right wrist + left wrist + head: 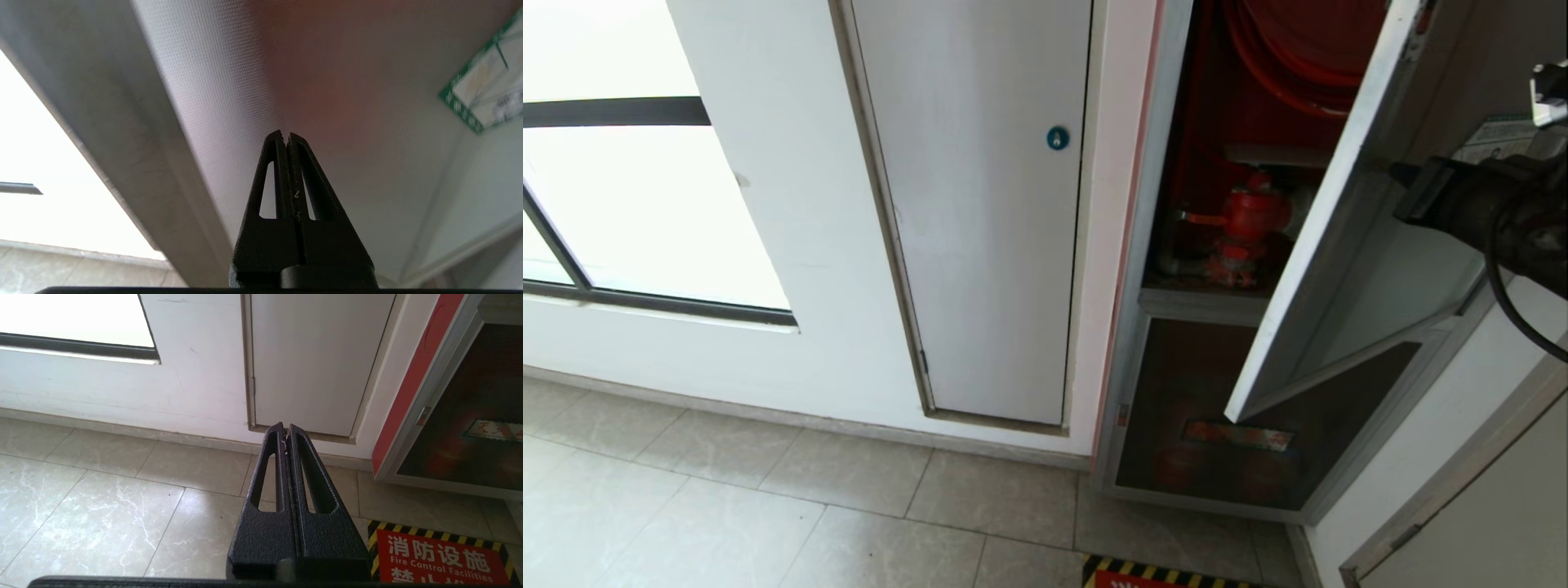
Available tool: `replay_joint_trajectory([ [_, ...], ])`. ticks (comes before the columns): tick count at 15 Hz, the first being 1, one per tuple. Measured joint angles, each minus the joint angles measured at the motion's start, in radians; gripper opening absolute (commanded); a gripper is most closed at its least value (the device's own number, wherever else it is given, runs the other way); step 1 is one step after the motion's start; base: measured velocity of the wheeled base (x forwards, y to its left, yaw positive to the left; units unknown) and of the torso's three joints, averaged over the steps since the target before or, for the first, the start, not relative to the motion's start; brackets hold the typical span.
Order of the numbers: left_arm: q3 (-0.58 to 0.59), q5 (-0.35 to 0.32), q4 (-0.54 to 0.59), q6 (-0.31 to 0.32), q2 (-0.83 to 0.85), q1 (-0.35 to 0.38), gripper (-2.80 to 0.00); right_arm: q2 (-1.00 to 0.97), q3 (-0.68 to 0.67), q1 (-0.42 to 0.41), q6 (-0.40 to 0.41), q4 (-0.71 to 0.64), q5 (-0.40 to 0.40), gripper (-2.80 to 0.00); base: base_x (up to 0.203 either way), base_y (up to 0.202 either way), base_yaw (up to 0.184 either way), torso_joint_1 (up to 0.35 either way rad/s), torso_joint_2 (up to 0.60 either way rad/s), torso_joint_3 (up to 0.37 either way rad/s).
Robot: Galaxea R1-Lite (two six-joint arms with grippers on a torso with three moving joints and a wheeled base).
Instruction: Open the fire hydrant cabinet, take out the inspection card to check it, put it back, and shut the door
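Nearby, white panel (pixel 980 212) — beside the ajar door (pixel 1339 204).

The door (pixel 1347 269) is tinted glass in a brushed aluminium frame. Floor tiles (pixel 102 506) look glossy marble-ish. Right gripper (pixel 287 139) is rough, matt black.

The right arm (pixel 1494 208) reaches in from the right, level with the door (pixel 1372 245), its right gripper (pixel 288 136) pinched together, tips pointed at the door's glass; the left gripper (pixel 286 430) hangs low, fingers pressed together, away from the door
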State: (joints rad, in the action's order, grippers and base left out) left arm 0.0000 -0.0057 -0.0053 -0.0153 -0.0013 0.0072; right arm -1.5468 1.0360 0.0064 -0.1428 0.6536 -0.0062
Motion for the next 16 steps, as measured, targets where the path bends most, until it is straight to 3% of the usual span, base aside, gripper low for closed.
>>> replay_joint_trajectory([
  [8,0.0,0.0,0.0,0.0,0.0,0.0,-2.8,-0.438,0.551,0.024,0.009,-0.03,-0.009,-2.8,0.0,0.0,0.0,0.0,0.0,0.0],
  [11,0.0,0.0,0.0,0.0,0.0,0.0,-2.8,-0.565,0.736,0.025,0.008,-0.104,-0.011,-2.8,0.0,0.0,0.0,0.0,0.0,0.0],
  [14,0.0,0.0,0.0,0.0,0.0,0.0,-2.8,-0.667,0.891,0.026,0.008,-0.148,-0.02,-2.8,0.0,0.0,0.0,0.0,0.0,0.0],
  [16,0.0,0.0,0.0,0.0,0.0,0.0,-2.8,-0.703,0.923,0.026,0.008,-0.195,-0.018,-2.8,0.0,0.0,0.0,0.0,0.0,0.0],
])
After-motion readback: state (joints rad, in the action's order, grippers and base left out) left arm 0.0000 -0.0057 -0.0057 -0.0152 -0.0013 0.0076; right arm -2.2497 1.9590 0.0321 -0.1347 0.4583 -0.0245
